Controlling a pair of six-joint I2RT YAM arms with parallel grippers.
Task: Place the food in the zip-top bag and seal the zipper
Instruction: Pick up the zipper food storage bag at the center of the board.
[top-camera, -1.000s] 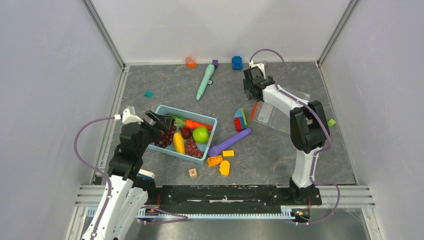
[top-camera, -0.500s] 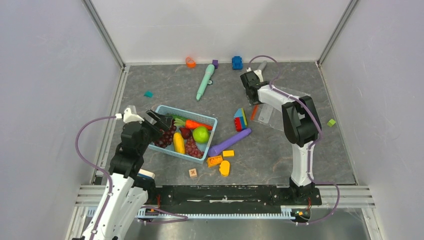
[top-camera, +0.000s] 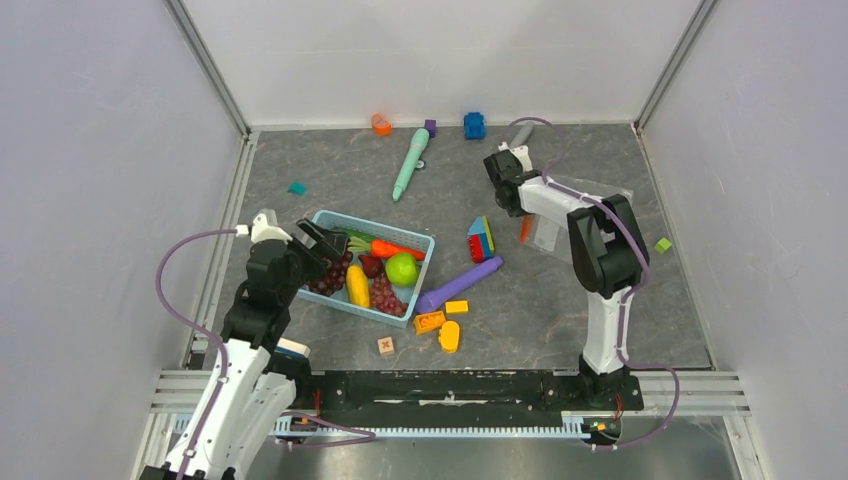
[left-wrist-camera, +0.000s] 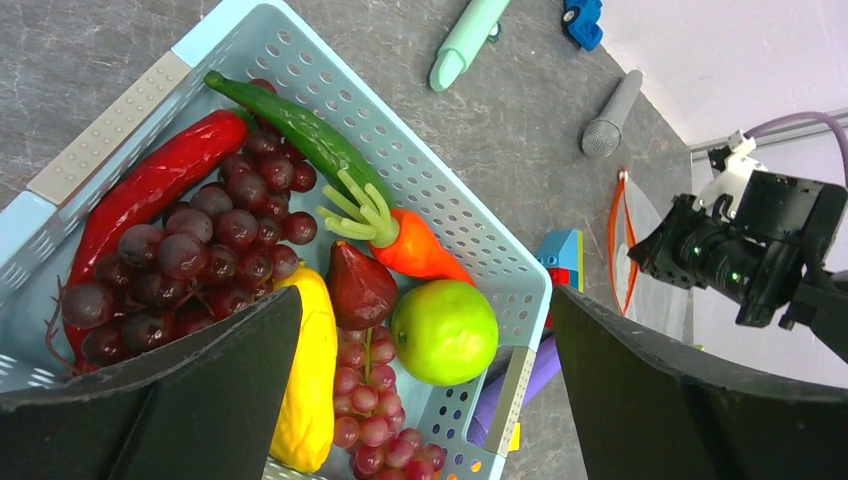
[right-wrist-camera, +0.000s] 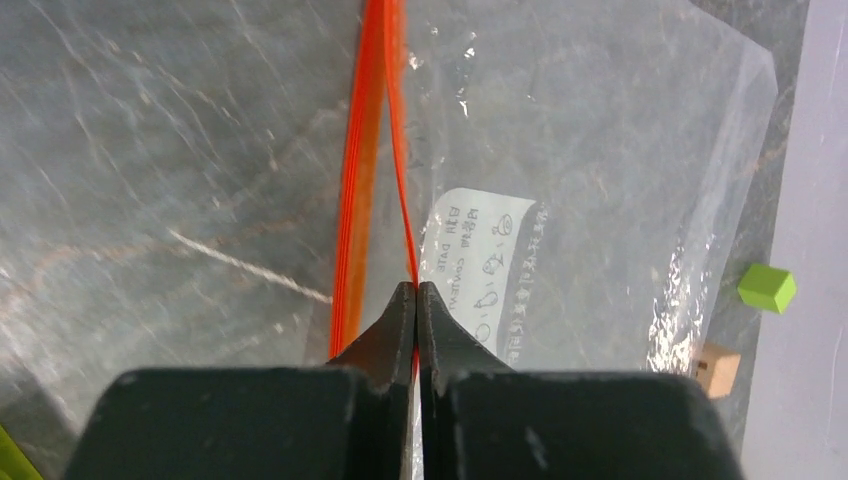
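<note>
The food lies in a light-blue mesh basket (top-camera: 425, 243): carrot (left-wrist-camera: 415, 250), green apple (left-wrist-camera: 445, 332), yellow piece (left-wrist-camera: 305, 390), grape bunches (left-wrist-camera: 200, 260), red chilli (left-wrist-camera: 150, 190) and green vegetable (left-wrist-camera: 300, 135). My left gripper (left-wrist-camera: 425, 300) hangs open above the basket's left end (top-camera: 318, 240), holding nothing. The clear zip-top bag (right-wrist-camera: 600, 150) lies flat at the back right (top-camera: 552, 232), its white label (right-wrist-camera: 480, 250) showing. My right gripper (right-wrist-camera: 415, 292) is shut on one lip of the orange-red zipper (right-wrist-camera: 398, 150). The other lip lies beside it, so the mouth is parted.
A purple cylinder (top-camera: 460, 283) and stacked blocks (top-camera: 481, 240) sit between basket and bag. Orange and yellow blocks (top-camera: 440, 325) lie near the front. A teal pen shape (top-camera: 411, 163), blue block (top-camera: 474, 125) and grey microphone shape (left-wrist-camera: 612, 112) lie at the back. A green cube (right-wrist-camera: 766, 287) sits by the right wall.
My right gripper has dropped onto the bag's edge and shut on the zipper lip, and the strip has shifted a little to the right. The left arm has barely moved.
</note>
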